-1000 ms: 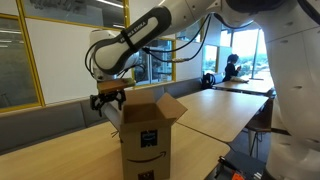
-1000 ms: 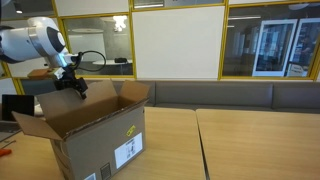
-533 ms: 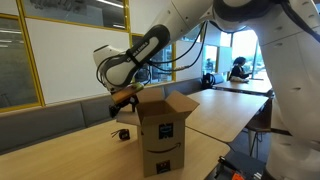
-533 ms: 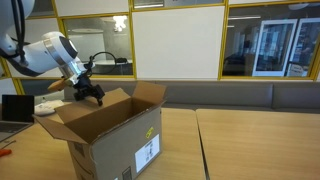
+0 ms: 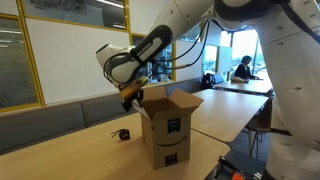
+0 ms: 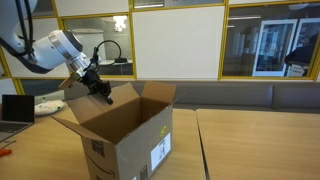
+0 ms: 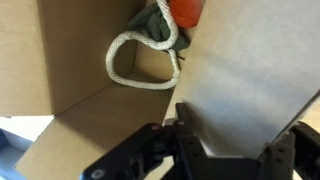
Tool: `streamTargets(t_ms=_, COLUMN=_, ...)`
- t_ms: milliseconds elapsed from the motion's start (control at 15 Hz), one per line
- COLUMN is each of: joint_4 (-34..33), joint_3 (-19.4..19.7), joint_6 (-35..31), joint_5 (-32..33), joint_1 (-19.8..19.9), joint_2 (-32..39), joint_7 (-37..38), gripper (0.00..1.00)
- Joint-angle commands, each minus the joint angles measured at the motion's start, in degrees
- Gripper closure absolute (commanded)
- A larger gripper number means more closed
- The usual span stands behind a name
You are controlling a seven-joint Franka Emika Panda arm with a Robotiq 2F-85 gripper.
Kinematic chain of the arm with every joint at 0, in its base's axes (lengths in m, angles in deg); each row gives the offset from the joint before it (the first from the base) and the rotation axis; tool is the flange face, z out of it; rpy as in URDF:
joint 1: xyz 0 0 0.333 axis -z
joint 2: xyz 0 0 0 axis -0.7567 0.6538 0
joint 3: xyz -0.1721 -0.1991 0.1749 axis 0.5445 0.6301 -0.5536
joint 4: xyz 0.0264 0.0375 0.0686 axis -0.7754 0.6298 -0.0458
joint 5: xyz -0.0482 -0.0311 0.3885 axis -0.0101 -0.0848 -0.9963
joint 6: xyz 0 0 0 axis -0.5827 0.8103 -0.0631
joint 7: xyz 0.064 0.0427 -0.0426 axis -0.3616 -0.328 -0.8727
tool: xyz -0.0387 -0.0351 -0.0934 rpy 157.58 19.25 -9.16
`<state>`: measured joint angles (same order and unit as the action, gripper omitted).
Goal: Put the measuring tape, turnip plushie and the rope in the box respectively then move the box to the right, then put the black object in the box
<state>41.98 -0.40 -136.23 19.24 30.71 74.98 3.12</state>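
The brown cardboard box (image 5: 168, 125) (image 6: 130, 140) stands on the table with its flaps up. My gripper (image 5: 133, 97) (image 6: 103, 92) (image 7: 240, 135) is at the box's top edge, shut on one flap (image 7: 250, 80), which runs between the fingers in the wrist view. Inside the box lie the white rope (image 7: 140, 60), coiled in a loop, and a reddish-orange round thing with a dark greenish end, the turnip plushie (image 7: 185, 10). The measuring tape is out of view. The small black object (image 5: 124, 133) sits on the table beside the box.
A laptop (image 6: 15, 108) and a white item (image 6: 48, 105) sit on the table behind the box. A second table (image 6: 260, 140) adjoins it. A grey bench (image 6: 240, 95) runs along the glass wall.
The jaws have closed on the box flap. The box has slid sideways across the table with the gripper, towards the right in both exterior views, leaving the black object uncovered beside it.
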Motion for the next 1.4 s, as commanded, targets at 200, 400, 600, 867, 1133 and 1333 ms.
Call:
streamTargets(t_ms=200, joint_4=2.2, joint_3=2.0, joint_6=0.7, joint_5=1.1, joint_1=3.7, joint_2=-0.8, joint_7=1.6, gripper=0.87)
streamTargets(t_ms=400, joint_4=3.0, joint_3=3.1, joint_6=0.6, joint_5=1.1, joint_1=5.7, joint_2=-1.7, joint_7=1.6, gripper=0.87)
streamTargets(t_ms=600, joint_4=3.7, joint_3=4.1, joint_6=0.5, joint_5=0.9, joint_1=7.7, joint_2=-2.5, joint_7=1.5, gripper=0.87)
streamTargets(t_ms=867, joint_4=4.7, joint_3=5.1, joint_6=0.4, joint_5=0.5, joint_1=9.9, joint_2=-3.8, joint_7=1.4, gripper=0.87)
streamTargets(t_ms=1133, joint_4=5.2, joint_3=5.1, joint_6=0.3, joint_5=-0.6, joint_1=11.3, joint_2=-5.8, joint_7=1.5, gripper=0.53)
streamTargets(t_ms=1333, joint_4=5.1, joint_3=4.5, joint_6=0.5, joint_5=-1.6, joint_1=11.5, joint_2=-8.6, joint_7=1.7, gripper=0.31)
